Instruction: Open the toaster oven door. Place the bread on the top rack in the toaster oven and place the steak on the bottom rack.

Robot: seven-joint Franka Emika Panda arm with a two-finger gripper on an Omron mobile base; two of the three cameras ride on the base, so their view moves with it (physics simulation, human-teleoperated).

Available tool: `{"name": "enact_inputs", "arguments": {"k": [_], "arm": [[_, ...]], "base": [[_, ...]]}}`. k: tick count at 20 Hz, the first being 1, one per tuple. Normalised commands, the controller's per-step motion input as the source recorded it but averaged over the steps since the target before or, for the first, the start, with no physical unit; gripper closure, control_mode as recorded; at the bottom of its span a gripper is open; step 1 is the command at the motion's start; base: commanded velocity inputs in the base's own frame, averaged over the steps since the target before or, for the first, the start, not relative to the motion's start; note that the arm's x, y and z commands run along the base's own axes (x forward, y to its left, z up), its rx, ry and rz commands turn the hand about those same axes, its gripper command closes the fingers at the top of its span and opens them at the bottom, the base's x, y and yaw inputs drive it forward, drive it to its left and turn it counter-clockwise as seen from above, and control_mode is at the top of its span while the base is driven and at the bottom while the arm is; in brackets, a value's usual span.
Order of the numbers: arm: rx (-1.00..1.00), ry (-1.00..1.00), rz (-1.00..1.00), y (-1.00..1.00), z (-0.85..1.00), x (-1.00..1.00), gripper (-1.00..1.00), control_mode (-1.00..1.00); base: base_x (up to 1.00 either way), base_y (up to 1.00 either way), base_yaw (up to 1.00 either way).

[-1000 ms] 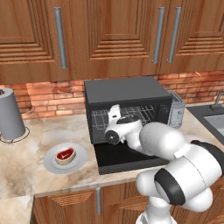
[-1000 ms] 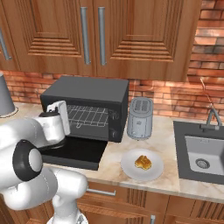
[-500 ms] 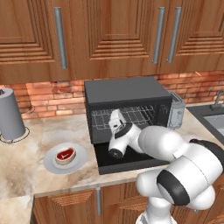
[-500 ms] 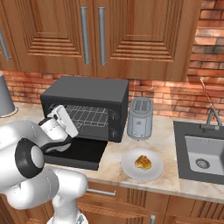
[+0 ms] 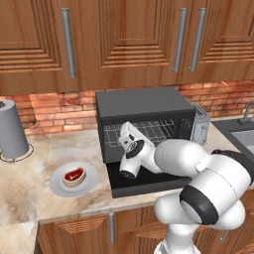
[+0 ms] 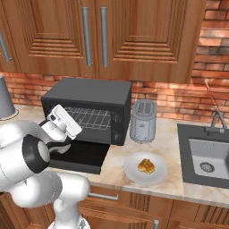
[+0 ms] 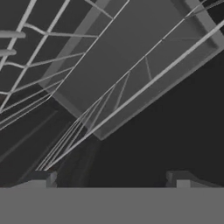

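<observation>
The black toaster oven stands at the back of the counter. The toaster oven door lies open and flat in front of it. Silver wire racks show inside; I cannot tell the top rack from the bottom rack. My gripper hovers over the door at the oven's mouth, open and holding nothing. To the oven's left, the steak lies on a grey plate. The bread sits on a plate to the oven's right.
A silver toaster stands just right of the oven. Beyond it, a sink is set into the counter. A grey paper-towel roll stands at the far left. Wooden cabinets hang above the oven.
My wrist has swung down toward the open door and the hand now tilts up at the oven's mouth. The door, the plates and the food have not moved.
</observation>
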Motion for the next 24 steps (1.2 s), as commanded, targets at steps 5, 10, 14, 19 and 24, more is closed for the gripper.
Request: {"name": "enact_inputs", "arguments": {"k": [5, 10, 14, 19, 24], "arm": [[-0.02, 0.00, -0.06, 0.02, -0.09, 0.43, -1.00, -1.00], [0.00, 0.00, -0.01, 0.00, -0.27, 0.39, -1.00, -1.00], [0.00, 0.04, 0.00, 0.00, -0.05, 0.43, 1.00, -1.00], [0.02, 0.22, 0.00, 0.00, -0.04, 0.10, 1.00, -1.00], [0.07, 0.29, 0.06, -0.01, -0.03, -0.43, 1.00, -1.00]], "base": [[0.00, 0.00, 0.00], [0.00, 0.00, 0.00], [0.00, 0.00, 0.00], [0.00, 0.00, 0.00], [0.00, 0.00, 0.00]]}}
